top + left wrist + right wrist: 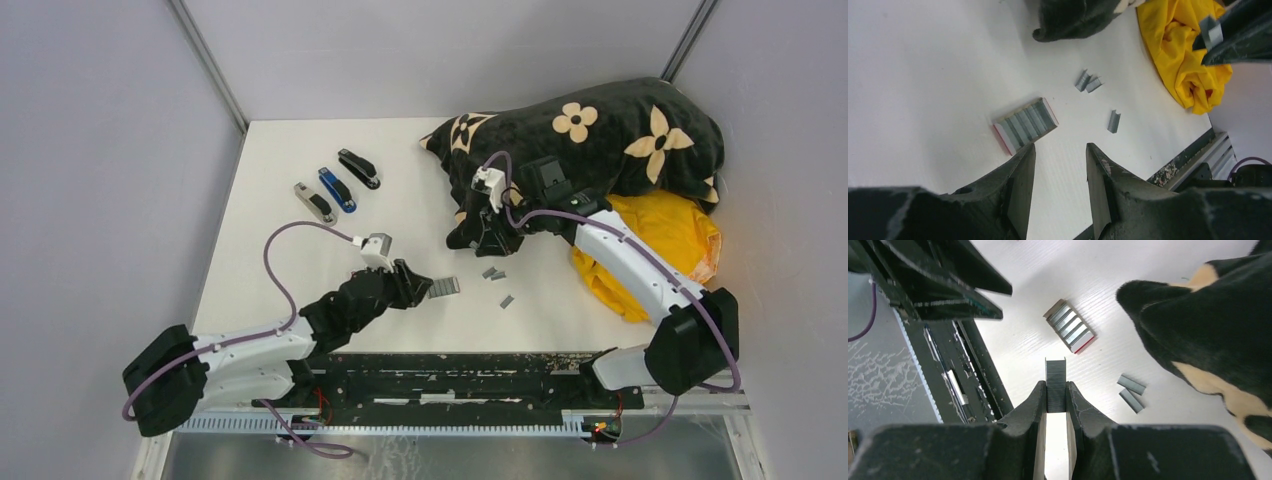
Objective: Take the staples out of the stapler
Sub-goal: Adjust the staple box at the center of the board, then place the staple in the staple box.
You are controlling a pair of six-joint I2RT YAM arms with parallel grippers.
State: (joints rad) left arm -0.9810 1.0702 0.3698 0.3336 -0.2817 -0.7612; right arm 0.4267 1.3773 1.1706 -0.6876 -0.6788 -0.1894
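My right gripper [1055,391] pinches a staple strip [1055,371] at the middle of the right wrist view. Two loose strips [1131,392] lie at lower right. I should lower it flat near them and release slowly. My left gripper [1060,155] is spread and empty, left of the box [1025,125].

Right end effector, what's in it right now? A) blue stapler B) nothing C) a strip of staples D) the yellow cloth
C: the right wrist view shows the right end effector closed on a grey strip of staples, one finger pressed against each side of it.
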